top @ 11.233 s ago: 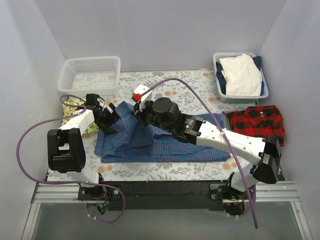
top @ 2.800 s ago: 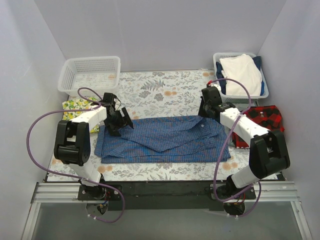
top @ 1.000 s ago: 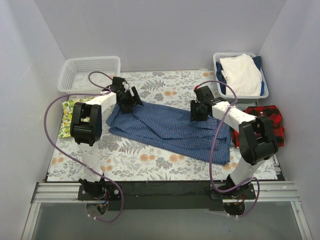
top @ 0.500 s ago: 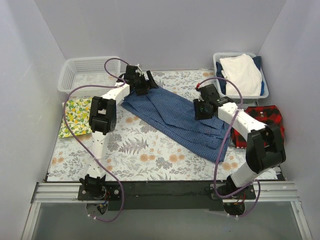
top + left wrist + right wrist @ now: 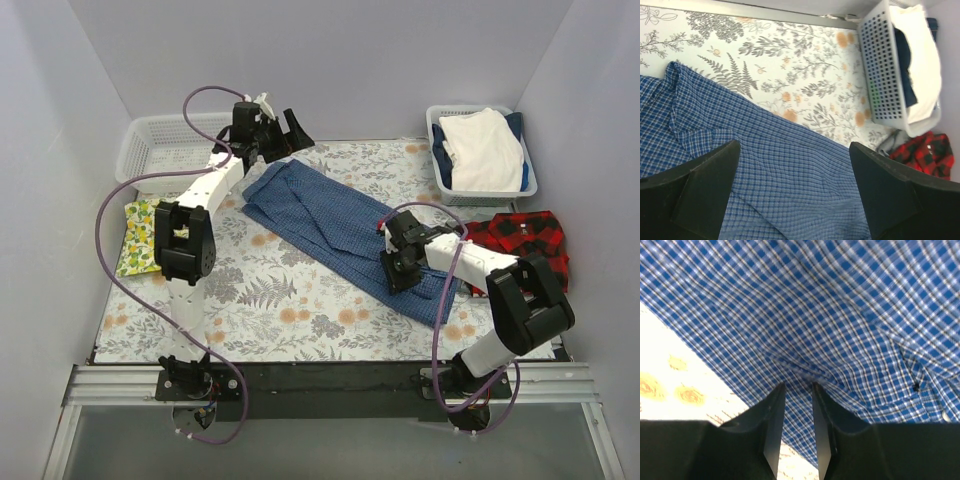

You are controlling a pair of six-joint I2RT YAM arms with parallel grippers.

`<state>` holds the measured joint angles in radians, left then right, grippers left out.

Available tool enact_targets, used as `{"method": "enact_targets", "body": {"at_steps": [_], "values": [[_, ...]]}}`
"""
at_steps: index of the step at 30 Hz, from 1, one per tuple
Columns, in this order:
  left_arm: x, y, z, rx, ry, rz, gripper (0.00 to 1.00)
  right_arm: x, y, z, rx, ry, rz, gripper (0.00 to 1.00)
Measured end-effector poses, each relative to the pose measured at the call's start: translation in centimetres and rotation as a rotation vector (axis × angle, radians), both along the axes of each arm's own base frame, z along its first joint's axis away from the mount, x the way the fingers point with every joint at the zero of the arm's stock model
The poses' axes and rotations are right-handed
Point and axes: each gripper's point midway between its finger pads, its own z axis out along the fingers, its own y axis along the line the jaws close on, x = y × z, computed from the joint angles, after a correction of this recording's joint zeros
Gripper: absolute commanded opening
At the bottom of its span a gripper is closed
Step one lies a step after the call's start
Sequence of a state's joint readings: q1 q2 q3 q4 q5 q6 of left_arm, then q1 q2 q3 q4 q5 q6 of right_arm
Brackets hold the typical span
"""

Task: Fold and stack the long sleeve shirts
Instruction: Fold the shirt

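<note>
Left jaws are up over the far end of the worktop, spread wide with nothing between them. Both black fingers frame open air, and the blue shirt lies spread out just beneath. Ahead of those jaws sits a white basket with a white garment heaped in it. The red plaid shirt lies just beside that basket.

Now the right jaws: they're down on the blue shirt's near end and drawn in narrow. The fingertips press into the check with a small gap still between them, creases fanning out from that spot. From there the blue shirt runs diagonally away toward the left jaws, flat on the worktop. The red plaid shirt rests close by on the right side of the right jaws, untouched.
</note>
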<state>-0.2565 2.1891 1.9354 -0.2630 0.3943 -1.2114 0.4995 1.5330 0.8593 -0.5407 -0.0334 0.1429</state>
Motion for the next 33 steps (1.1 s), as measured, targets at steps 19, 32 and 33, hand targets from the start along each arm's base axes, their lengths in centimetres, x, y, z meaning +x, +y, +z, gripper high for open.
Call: {"method": "enact_targets", "body": {"at_steps": [19,32,33], "values": [[-8.8,6.6,-3.8,0.217,0.156,0.184,0.91,-1.6,16.4,0.2,0.045,-0.024,0.464,0.39],[-10.9,11.5,-3.2,0.295,0.195,0.35,0.92,1.0,20.2,6.2,0.151,-0.171,0.396,0.46],[-11.8,11.7,-4.0,0.298,0.222,0.345,0.92,1.6,18.5,8.0,0.166,-0.205,0.345,0.46]]}}
